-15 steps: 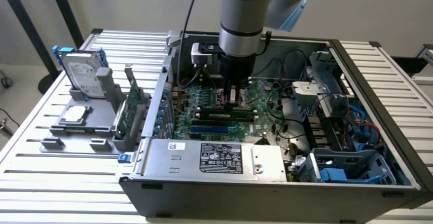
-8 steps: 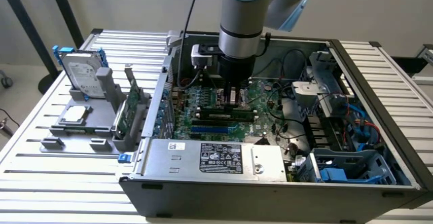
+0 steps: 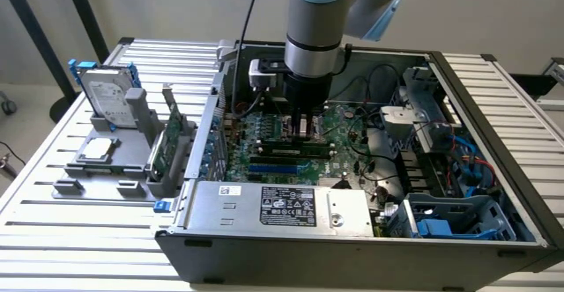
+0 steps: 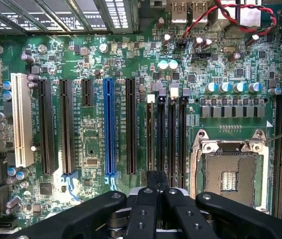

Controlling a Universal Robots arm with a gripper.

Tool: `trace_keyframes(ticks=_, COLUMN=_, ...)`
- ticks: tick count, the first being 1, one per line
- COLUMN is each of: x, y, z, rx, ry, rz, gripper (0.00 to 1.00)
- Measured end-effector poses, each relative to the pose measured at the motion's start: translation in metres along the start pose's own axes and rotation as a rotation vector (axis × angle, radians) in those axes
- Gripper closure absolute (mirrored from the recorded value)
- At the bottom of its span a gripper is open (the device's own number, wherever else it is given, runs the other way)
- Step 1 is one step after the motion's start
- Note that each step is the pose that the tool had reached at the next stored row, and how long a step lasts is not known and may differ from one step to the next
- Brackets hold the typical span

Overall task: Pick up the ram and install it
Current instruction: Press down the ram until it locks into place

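One ram stick (image 3: 295, 148) sits seated in its slot on the motherboard (image 4: 91, 144); the gripper (image 3: 302, 131) is down over it, jaws close together, though whether they grip it isn't visible, the case walls (image 3: 493, 153) well apart.

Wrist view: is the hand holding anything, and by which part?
Cannot tell. The hand is down over the middle of the ram, which lies along a slot on the motherboard; whether it grips it isn't visible.
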State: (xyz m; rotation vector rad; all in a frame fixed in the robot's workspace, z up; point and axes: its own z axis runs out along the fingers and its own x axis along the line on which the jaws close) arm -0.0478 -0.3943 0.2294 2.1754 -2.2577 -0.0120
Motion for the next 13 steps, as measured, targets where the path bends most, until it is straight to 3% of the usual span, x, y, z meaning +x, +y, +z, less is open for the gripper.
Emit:
trace_keyframes(ticks=5, x=0.0, y=0.0003, z=-0.0168, rx=-0.0012, ry=0.0021, rz=0.0, gripper=0.89)
trace_keyframes(ticks=13, x=0.0, y=0.0003, z=-0.017, rx=-0.0012, ry=0.002, rz=0.0, gripper=0.89)
